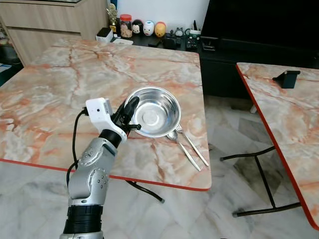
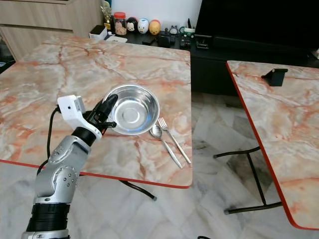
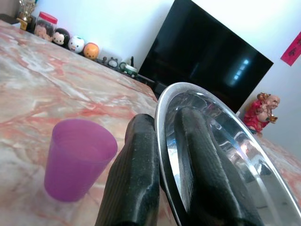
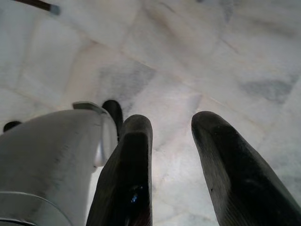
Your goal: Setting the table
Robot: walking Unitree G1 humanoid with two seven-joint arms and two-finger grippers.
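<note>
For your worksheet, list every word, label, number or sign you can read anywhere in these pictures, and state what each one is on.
None can be read.
Red hanging on the wall beside the television: cut off at the picture's edge, nothing legible.
Jar with red lid on the dark cabinet: its front is too small and blurred to read.
Steel bowl, held at its rim by the left gripper: no marking visible.

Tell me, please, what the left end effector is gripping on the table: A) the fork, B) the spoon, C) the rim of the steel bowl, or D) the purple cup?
C: the left end effector has one black finger inside and one outside the rim of the steel bowl.
</note>
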